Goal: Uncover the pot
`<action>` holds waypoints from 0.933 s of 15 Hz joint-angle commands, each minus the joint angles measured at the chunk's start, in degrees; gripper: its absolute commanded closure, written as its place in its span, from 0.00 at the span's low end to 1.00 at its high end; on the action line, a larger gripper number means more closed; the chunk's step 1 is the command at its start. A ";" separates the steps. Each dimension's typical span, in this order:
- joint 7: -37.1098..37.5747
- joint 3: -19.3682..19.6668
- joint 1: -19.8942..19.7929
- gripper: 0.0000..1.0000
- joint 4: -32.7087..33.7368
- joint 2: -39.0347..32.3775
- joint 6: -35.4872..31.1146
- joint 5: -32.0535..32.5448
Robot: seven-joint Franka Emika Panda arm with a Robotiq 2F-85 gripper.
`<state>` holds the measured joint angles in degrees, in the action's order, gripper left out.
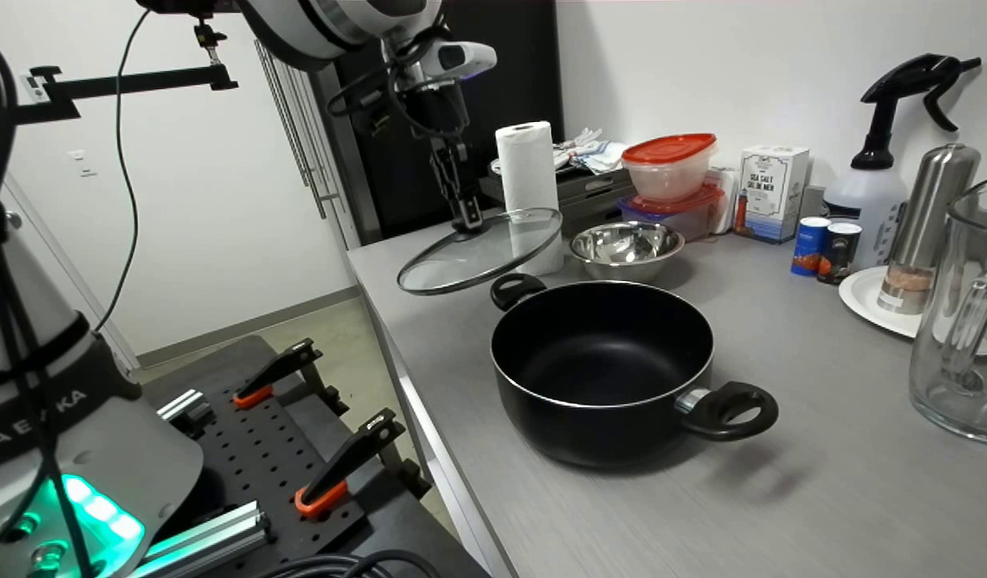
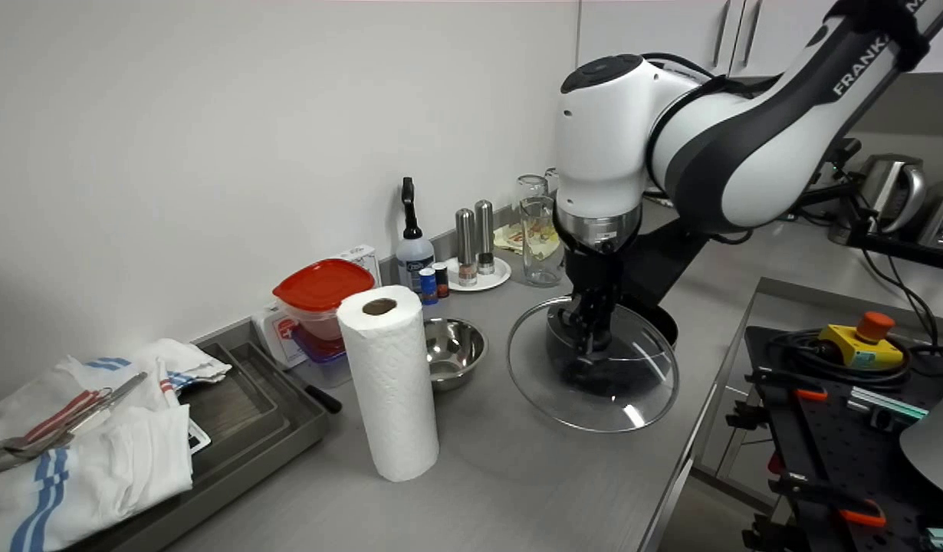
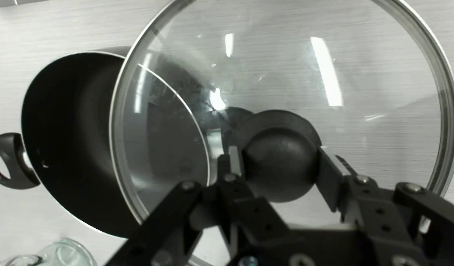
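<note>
The black two-fingered tool [image 3: 281, 168] pinches the round black knob [image 3: 282, 159] of a clear, round glass lid [image 1: 487, 255], held tilted above the grey desk [image 1: 782, 514]. The wide, black, two-handled pot [image 1: 602, 385] stands uncovered near the desk's robot-side edge.

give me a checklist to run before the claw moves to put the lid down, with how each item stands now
1. Claw shut on the knob: ok; the wrist view shows it gripping both sides.
2. Grip firm: cannot tell; the pictures don't show force.
3. Pot uncovered: ok; its opening is bare in an exterior view.
4. Lid level: not ok; it looks tilted in an exterior view.
5. Lid apart from the paper roll: ok; a gap shows in an exterior view.
6. Lid down on the counter: not ok; the claw holds it up.
</note>
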<state>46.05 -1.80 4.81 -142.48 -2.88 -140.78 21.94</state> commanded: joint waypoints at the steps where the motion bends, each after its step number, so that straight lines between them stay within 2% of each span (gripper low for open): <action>1: 4.08 -2.40 2.75 0.75 0.20 0.22 1.01 4.41; 8: 4.81 -5.35 7.17 0.75 2.16 -4.69 0.30 6.87; 14: 4.13 -5.03 10.50 0.75 7.09 -10.99 -0.69 6.98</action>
<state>49.64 -7.28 13.73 -139.26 -10.72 -141.31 27.56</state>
